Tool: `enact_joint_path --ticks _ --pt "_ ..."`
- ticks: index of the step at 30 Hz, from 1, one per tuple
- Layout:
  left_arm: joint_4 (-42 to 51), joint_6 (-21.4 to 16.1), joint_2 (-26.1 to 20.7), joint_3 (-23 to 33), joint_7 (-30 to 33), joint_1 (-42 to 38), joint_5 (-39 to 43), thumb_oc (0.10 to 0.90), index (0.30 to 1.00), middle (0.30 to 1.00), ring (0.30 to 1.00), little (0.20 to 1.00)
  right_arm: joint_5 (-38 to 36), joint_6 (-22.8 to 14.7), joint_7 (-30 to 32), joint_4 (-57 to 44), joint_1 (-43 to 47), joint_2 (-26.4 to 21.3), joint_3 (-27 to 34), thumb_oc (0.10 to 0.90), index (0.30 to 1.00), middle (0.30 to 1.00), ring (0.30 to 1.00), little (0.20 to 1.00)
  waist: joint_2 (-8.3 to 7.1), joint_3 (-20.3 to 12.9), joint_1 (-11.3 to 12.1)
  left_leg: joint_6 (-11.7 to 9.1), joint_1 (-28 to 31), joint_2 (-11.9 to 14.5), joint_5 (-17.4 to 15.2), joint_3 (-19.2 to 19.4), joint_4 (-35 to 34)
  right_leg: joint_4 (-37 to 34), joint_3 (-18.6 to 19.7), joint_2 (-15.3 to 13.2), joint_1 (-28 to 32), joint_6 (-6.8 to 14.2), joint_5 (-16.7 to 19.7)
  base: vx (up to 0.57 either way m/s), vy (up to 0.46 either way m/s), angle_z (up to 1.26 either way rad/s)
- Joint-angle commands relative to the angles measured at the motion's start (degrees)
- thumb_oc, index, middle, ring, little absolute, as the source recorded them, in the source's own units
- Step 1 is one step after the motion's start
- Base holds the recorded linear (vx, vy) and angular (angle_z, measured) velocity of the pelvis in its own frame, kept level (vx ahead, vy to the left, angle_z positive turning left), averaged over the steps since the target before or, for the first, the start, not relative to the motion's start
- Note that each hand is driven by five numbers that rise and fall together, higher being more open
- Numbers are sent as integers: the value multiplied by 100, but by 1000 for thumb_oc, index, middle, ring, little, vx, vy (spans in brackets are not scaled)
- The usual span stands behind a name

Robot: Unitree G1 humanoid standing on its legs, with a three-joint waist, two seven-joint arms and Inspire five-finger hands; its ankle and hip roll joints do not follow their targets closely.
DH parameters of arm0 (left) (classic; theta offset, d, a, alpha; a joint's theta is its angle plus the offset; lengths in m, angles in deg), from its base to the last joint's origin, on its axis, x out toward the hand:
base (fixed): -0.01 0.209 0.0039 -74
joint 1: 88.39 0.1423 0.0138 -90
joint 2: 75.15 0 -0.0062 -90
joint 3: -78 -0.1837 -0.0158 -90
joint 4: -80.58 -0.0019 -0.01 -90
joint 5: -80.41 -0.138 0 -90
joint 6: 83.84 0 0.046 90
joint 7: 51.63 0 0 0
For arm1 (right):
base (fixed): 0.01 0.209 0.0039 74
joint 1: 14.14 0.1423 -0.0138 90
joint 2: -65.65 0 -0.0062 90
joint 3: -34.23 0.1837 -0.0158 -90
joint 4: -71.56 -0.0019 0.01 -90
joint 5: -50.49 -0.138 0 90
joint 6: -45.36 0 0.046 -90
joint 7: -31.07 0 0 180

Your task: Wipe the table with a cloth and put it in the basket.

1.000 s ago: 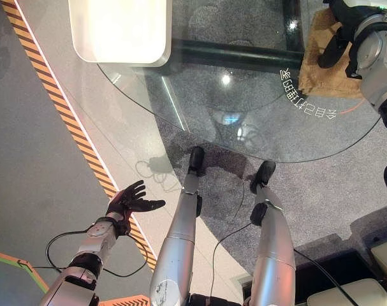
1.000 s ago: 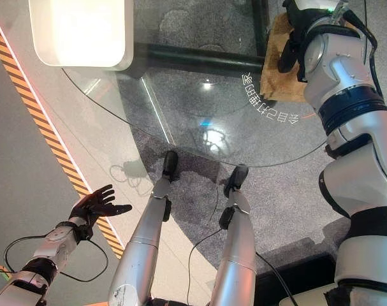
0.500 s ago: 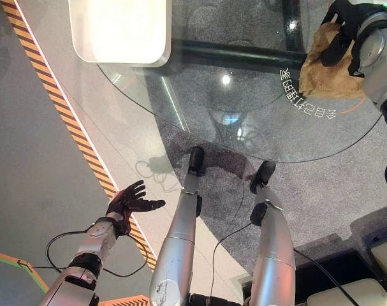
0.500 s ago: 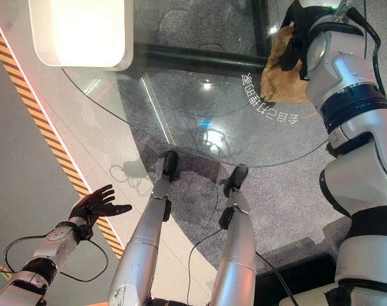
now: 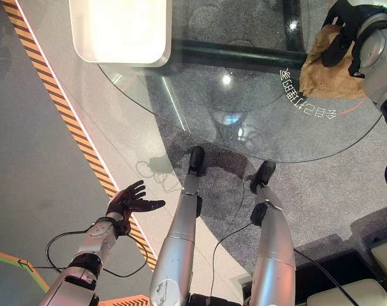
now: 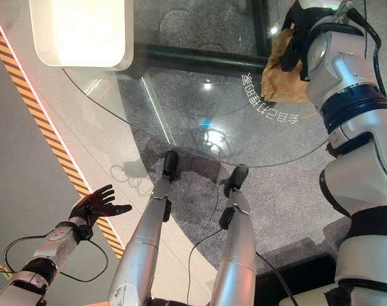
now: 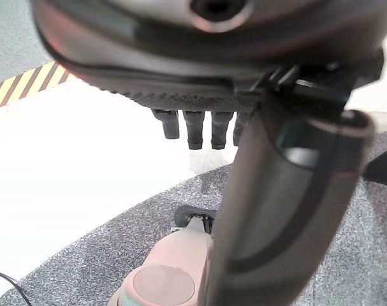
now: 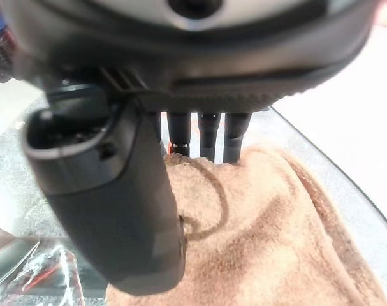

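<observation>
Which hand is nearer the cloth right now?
Right. The right hand rests on the brown cloth on the glass table; the left hand hangs open, off the table, far away.

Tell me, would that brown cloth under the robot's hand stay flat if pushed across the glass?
Probably not. The cloth looks soft and fluffy and is already rumpled under the right hand, so it would likely bunch and fold. On the smooth glass table it should slide easily. It looks light and floppy.
</observation>
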Motion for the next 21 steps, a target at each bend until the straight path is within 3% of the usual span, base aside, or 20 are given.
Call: enact_joint_path --ticks 1,15,21 --pt "-73 3 -325 40 -54 540 127 800 900 900 900 900 143 6 235 -109 325 -413 -399 100 300 300 300 200 185 -97 -65 362 87 -195 -61 175 -45 -243 -470 160 379 -39 -148 0 0 0" --pt "-69 -38 -312 25 -52 538 157 800 900 900 900 900 171 25 303 -20 328 -408 -392 100 300 300 300 200 192 -97 -55 358 126 -191 -38 183 -122 -318 -484 144 415 -13 -110 0 0 0" --pt "-82 -56 -258 1 -50 538 211 800 900 900 900 900 -40 371 943 108 278 -359 -192 100 300 300 300 200 226 -97 -39 363 136 -212 -29 136 -128 -314 -459 142 420 4 -105 -1 20 0"
